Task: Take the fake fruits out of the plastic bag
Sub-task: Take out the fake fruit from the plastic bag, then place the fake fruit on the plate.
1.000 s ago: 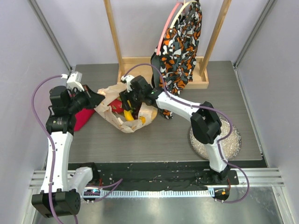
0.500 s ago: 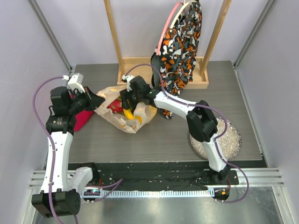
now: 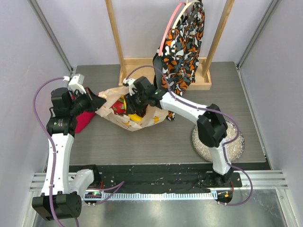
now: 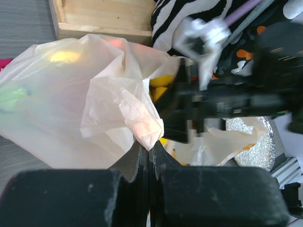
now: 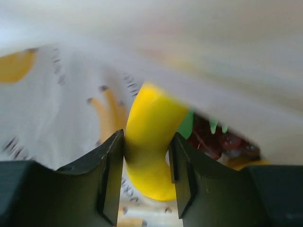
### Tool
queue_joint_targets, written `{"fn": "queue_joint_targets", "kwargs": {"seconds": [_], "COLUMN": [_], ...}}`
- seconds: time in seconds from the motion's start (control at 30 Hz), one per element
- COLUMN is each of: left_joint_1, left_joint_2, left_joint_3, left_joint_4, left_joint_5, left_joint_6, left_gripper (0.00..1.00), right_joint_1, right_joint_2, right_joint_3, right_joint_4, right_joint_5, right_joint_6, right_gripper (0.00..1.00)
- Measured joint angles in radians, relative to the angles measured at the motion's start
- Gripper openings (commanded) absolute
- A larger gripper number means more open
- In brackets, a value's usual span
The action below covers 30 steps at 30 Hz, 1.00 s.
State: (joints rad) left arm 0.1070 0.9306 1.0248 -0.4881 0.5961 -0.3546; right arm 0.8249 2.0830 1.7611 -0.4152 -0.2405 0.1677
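The cream plastic bag (image 3: 124,109) printed with bananas lies left of centre on the table, its mouth open toward the right arm. My left gripper (image 3: 101,100) is shut on a fold of the plastic bag (image 4: 142,124) at its left edge. My right gripper (image 3: 131,105) reaches inside the bag and is shut on a yellow banana (image 5: 150,142), which also shows in the top view (image 3: 136,117). A dark purple grape bunch (image 5: 222,142) and a green fruit (image 5: 187,124) lie behind the banana inside the bag. A red fruit (image 3: 118,106) shows through the opening.
A red cloth (image 3: 83,118) lies under the left arm. A glittery silver plate (image 3: 233,142) sits at the right. A wooden rack (image 3: 142,66) with a patterned cloth (image 3: 182,42) stands at the back, just behind the bag.
The right gripper has closed on the banana inside the bag, and the bag has spread and flattened toward the right. The left gripper has kept its hold.
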Motion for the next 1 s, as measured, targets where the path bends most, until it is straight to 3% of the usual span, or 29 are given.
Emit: {"fn": "queue_joint_targets", "kwargs": {"seconds": [0.27, 0.43, 0.6, 0.73, 0.83, 1.0], "left_joint_1": [0.0, 0.0, 0.0, 0.0, 0.0, 0.0], "left_joint_2": [0.0, 0.001, 0.003, 0.017, 0.03, 0.041], "left_joint_3": [0.0, 0.0, 0.0, 0.0, 0.0, 0.002], "left_joint_4": [0.029, 0.029, 0.029, 0.035, 0.035, 0.036], "left_joint_5": [0.0, 0.0, 0.0, 0.0, 0.0, 0.0], "left_joint_6": [-0.001, 0.0, 0.001, 0.004, 0.009, 0.024], "left_gripper": [0.0, 0.0, 0.0, 0.0, 0.0, 0.0], "right_joint_1": [-0.066, -0.105, -0.184, -0.268, -0.347, -0.492], "right_joint_2": [-0.285, -0.341, -0.344, -0.414, -0.58, -0.84], "right_joint_3": [0.051, 0.124, 0.246, 0.296, 0.162, -0.213], "right_joint_4": [-0.095, -0.135, -0.335, -0.528, -0.667, -0.838], "right_joint_5": [-0.182, -0.22, -0.206, -0.13, -0.072, 0.012], "right_joint_6": [-0.091, -0.111, -0.184, -0.344, -0.515, -0.804], "right_gripper": [0.25, 0.24, 0.23, 0.23, 0.22, 0.17]}}
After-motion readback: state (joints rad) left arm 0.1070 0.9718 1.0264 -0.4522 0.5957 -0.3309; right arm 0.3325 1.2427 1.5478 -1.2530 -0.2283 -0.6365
